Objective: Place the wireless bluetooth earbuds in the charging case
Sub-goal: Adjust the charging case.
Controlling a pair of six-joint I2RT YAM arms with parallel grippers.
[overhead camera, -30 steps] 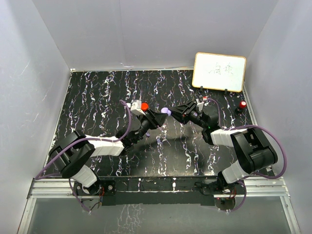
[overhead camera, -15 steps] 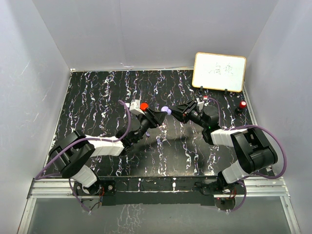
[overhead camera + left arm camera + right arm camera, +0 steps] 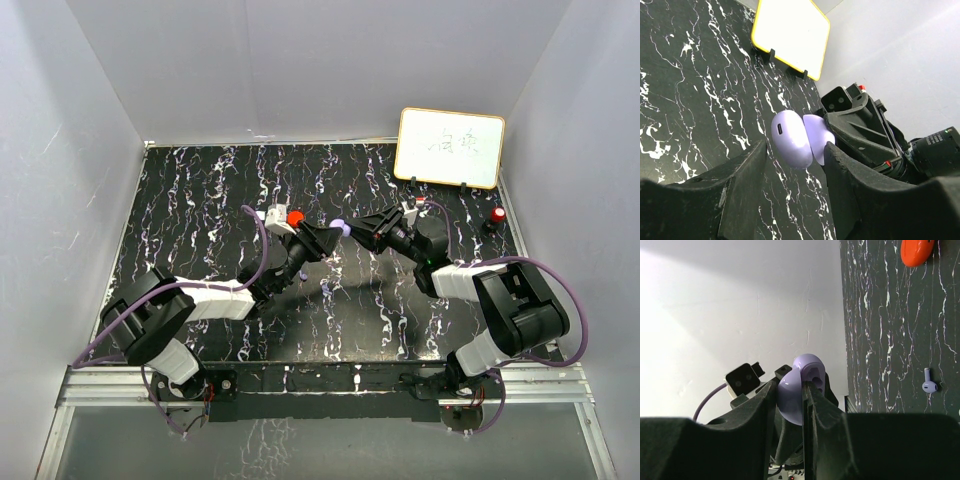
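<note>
Top external view: both arms reach in over the black marbled surface (image 3: 200,200), and their tips come together above its middle.
Right fingers (image 3: 820,405): clenched on the purple charging case (image 3: 799,387), one finger against each side, holding it up off the surface.
Purple charging case, state: hinged open, its two rounded halves parted. The left wrist view shows a small slot on the outside of one half. The right wrist view shows a hollow in an inner face.
Left fingers (image 3: 747,190): spread apart and grasping nothing. The case sits just past their tips, in line with the gap between them. Whether a tip touches it cannot be told.
Purple earbud (image 3: 929,385): lies alone on the surface, seen most clearly in the right wrist view, well apart from the case and from both pairs of fingers.
Red round case (image 3: 296,216): on the surface just behind the left wrist. It shows as an orange-red shape at the top edge of the right wrist view.
Whiteboard (image 3: 450,147): yellow-rimmed, standing upright on small black feet at the far right corner of the surface. The marks on it are too faint to read.
Small red item (image 3: 497,215): on the surface near the right edge, just in front of the whiteboard, too small to identify.
</note>
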